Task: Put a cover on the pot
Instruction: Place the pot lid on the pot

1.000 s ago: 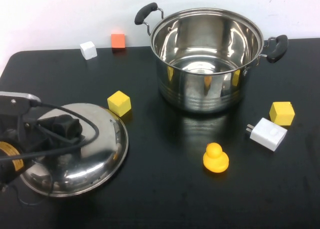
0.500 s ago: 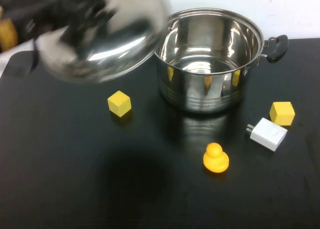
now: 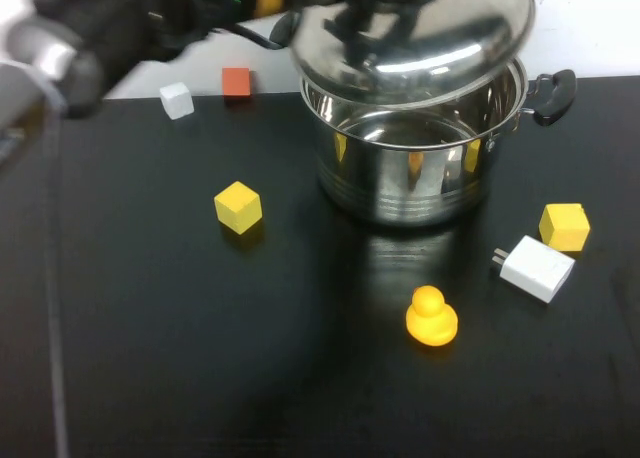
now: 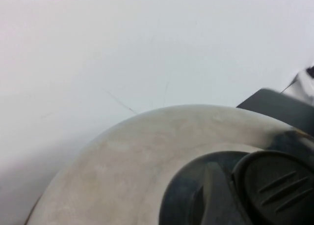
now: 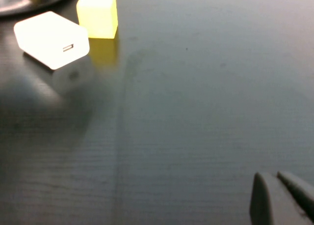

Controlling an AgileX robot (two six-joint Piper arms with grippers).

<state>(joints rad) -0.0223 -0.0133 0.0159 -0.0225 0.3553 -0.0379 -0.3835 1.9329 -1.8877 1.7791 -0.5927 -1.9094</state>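
Left gripper (image 3: 375, 3) clamped on lid (image 3: 420, 33) knob above pot (image 3: 415, 143), right gripper (image 5: 282, 195) pinched shut, parked; risk: tilted lid catching rim, sliding off.

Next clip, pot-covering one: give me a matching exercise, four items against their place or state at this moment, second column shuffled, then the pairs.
Column 1:
1. lid
2. left gripper
3. yellow duck
4. right gripper

Column 2:
A. on the table in front of the pot
B. shut, low over bare table, near the white charger and a yellow cube
C. held tilted over the pot's opening, not seated
D. above the pot, clamped on the lid's knob

Pairs: 1-C, 2-D, 3-A, 4-B
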